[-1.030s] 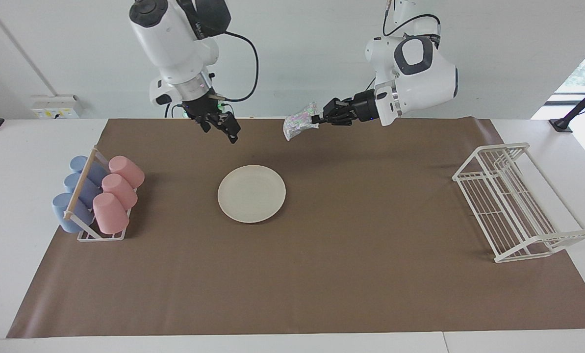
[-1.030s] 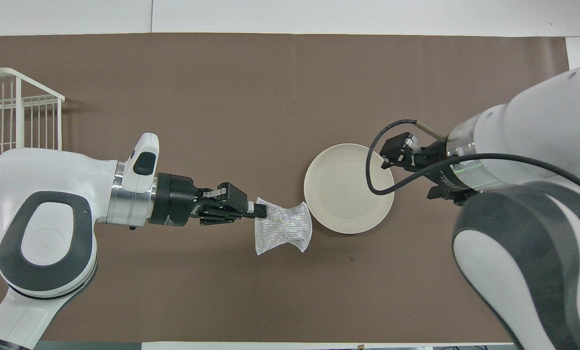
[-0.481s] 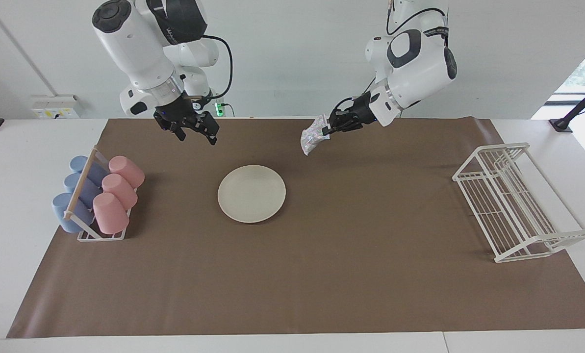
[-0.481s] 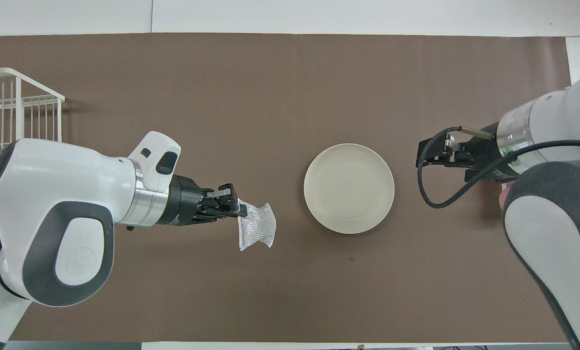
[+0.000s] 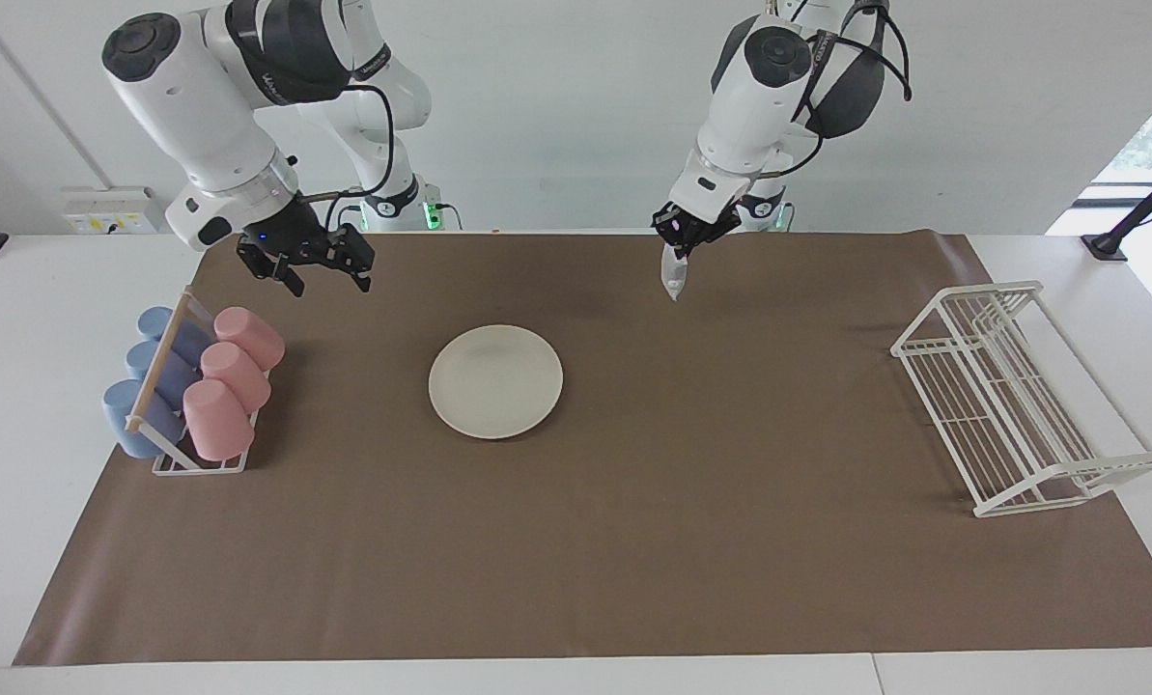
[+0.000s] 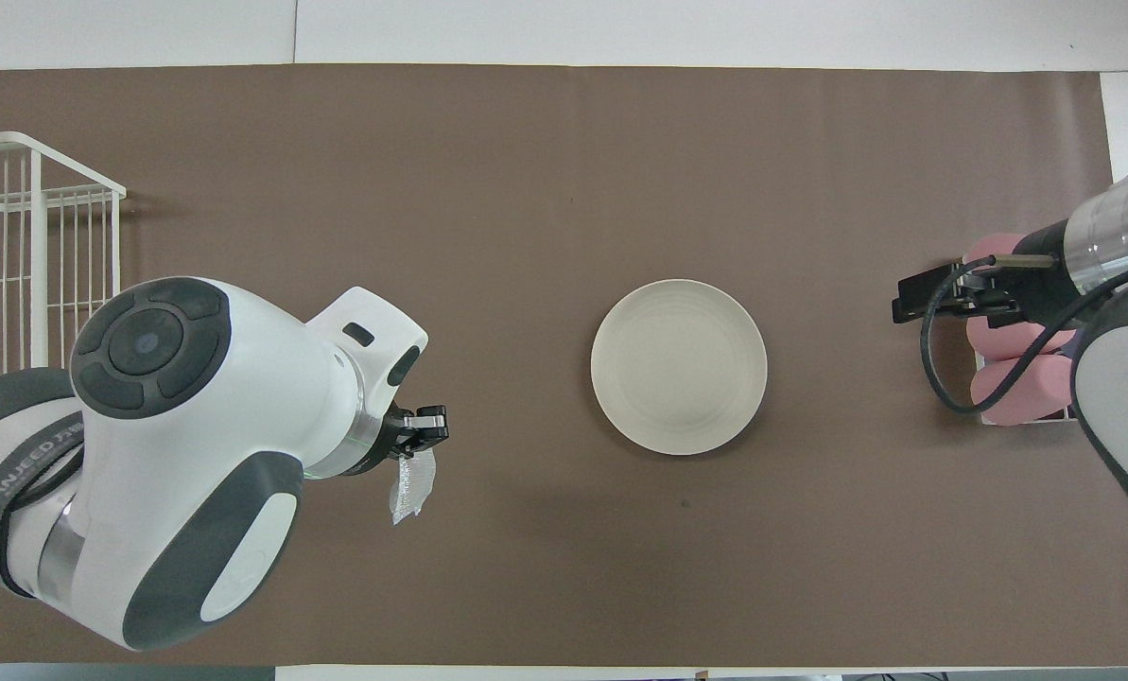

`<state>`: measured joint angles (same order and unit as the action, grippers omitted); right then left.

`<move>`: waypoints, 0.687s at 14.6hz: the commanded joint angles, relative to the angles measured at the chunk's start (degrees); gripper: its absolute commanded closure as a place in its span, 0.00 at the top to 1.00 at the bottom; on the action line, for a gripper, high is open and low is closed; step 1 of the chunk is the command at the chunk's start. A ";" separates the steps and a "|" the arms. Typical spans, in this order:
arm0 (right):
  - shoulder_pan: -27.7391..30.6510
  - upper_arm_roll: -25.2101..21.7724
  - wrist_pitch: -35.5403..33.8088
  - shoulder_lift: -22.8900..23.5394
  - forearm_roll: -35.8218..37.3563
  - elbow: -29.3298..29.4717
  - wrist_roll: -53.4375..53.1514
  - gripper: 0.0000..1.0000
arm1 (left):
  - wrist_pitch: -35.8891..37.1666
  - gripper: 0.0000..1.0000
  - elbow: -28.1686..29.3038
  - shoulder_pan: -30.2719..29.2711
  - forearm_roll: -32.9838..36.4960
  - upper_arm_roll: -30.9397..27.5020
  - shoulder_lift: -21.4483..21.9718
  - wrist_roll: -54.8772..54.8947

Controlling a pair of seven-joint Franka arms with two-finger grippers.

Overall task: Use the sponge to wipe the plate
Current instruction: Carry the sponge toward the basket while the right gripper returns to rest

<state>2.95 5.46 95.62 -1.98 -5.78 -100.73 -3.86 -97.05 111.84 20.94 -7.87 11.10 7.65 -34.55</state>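
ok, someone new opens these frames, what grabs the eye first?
Probably the shimmery sponge dangling from the left gripper, up over the brown mat toward the left arm's end, well clear of the plate. The plate sits alone mid-mat. Next, the pink and blue cups racked at the right arm's end, with the empty right gripper hanging above the mat beside them.

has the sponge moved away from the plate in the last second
Yes. The sponge, held by the left gripper, was beside the plate rim in the overhead view; it now hangs over bare mat, toward the left arm's end.
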 commanded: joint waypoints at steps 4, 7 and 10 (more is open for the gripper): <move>1.62 -0.53 -7.29 5.94 4.11 9.15 3.15 1.00 | 13.35 0.00 -6.27 4.28 16.02 0.06 -7.02 -5.69; 2.15 -2.72 -9.48 5.68 4.37 9.06 3.77 1.00 | 21.79 0.00 -9.53 6.30 26.21 0.06 -10.89 -6.58; 2.23 -4.22 -8.35 5.59 7.09 9.32 6.31 1.00 | 26.98 0.00 -9.71 7.54 37.01 0.06 -13.79 -6.49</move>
<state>4.83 1.42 87.69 3.13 -0.75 -92.80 0.27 -74.70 104.33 27.12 23.21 11.49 -3.38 -40.04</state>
